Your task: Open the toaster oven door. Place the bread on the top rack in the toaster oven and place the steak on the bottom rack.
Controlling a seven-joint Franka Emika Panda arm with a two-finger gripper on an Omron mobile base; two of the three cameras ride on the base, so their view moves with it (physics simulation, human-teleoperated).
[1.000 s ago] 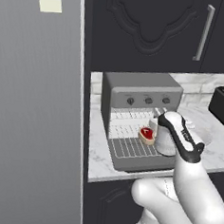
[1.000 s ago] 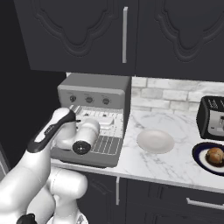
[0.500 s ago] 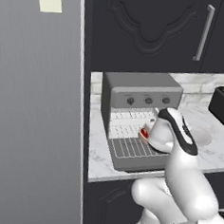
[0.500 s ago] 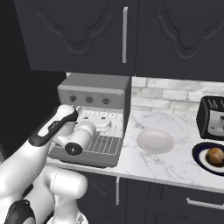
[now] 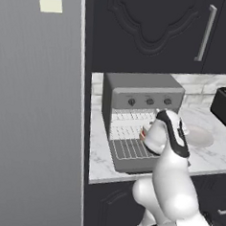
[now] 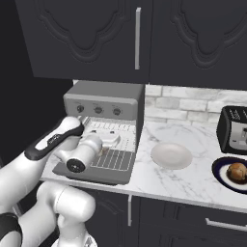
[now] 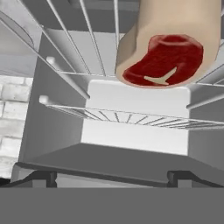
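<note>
Dark cabinets hang over a marble counter (image 5: 102, 152) in the left base view, where we see the toaster oven (image 5: 140, 95) with the toaster oven door (image 5: 133, 157) folded down flat. The arm's white wrist covers the opening, and a sliver of red, the steak (image 5: 143, 134), peeks out at its left edge, above the pulled-out rack.

From the right base view, the bread (image 6: 237, 171) sits on a dark plate (image 6: 219, 170) well apart from the oven, beside a black toaster (image 6: 235, 129); a pale bowl (image 6: 171, 155) lies between. We judge the bun light and soft, best pinched gently across its middle.

Through the hand view, the steak (image 7: 168, 59) looks thick, red with a tan rim, lying on the bottom rack (image 7: 131, 116). It seems limp and slick, so its edges are the place to grip. The gripper's (image 7: 111, 177) fingertips stand wide apart, holding nothing.
</note>
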